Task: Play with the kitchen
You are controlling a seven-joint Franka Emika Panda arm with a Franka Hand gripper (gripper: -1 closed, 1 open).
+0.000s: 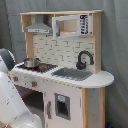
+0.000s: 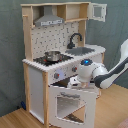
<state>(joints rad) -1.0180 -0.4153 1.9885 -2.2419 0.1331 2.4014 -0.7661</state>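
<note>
The kitchen (image 2: 55, 65) stands on the wooden floor (image 2: 15, 119) against a grey backdrop. Its oven door (image 2: 70, 104) hangs ajar, and the pincer (image 2: 75, 83) sits at the door's top edge; whether it grips is impossible to tell. A pot (image 1: 31, 62) rests on the kitchen's hob.

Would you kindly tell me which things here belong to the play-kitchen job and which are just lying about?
Job:
- kitchen
- oven door, tilted open
- claw, at the door's top edge
- pot on the hob
- faucet
- sink

Just there:
- grey curtain
- wooden floor
</note>
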